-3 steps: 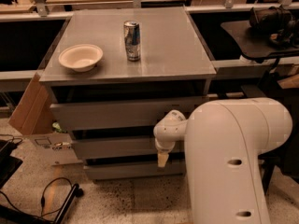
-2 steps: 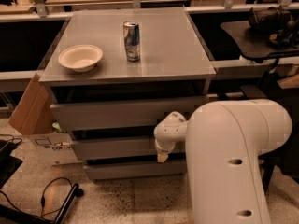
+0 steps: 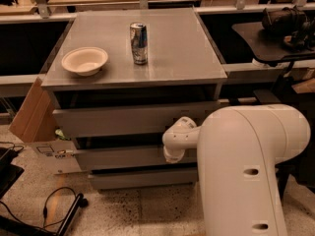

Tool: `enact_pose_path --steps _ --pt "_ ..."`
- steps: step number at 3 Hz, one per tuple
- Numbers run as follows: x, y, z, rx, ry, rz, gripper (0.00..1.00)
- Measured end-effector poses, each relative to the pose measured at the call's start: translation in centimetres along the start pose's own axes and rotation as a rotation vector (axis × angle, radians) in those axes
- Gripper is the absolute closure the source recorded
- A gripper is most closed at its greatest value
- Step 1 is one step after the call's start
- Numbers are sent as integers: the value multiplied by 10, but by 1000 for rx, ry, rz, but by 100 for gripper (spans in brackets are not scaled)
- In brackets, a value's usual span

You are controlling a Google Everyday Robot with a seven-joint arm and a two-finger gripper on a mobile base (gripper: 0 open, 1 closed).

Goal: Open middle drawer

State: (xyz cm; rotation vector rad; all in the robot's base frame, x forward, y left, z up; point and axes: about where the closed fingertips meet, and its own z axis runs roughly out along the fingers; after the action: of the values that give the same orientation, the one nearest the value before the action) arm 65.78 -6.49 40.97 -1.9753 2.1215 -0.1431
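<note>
Camera view: the only view; entries are placed by frame position.
Cabinet [image 3: 167, 58]: grey, flat-topped, seen in the centre of the frame; three drawer fronts are stacked below the top.
Middle drawer [image 3: 118, 157]: matte grey, handle-less front of medium height, located at lower centre between the taller front above and the shorter front below. A dark gap is seen along its upper edge.
Top drawer [image 3: 118, 121]: the tallest front, directly under the cabinet top.
Bottom drawer [image 3: 138, 179]: the shortest front, nearest the floor.
Gripper [image 3: 173, 155]: found at lower centre, at the right part of the middle drawer's front, pointing downward. Contact with the panel cannot be told. The state of the claw cannot be told.
Arm [image 3: 251, 166]: large white housing, filling the lower right of the frame.
Bowl [image 3: 84, 60]: pale, upright, placed on the left of the cabinet top.
Can [image 3: 139, 43]: upright, placed near the middle of the top, just right of the bowl and apart from it.
Cardboard box [image 3: 29, 114]: leaned at the cabinet's left side.
Cable [image 3: 54, 208]: dark, laid on the speckled floor at lower left.
</note>
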Motion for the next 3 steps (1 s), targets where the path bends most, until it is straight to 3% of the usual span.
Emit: enact_pose_path --steps 2,3 --pt "0 -1 -4 0 0 0 100" --pt "-1 -1 -6 0 0 0 74"
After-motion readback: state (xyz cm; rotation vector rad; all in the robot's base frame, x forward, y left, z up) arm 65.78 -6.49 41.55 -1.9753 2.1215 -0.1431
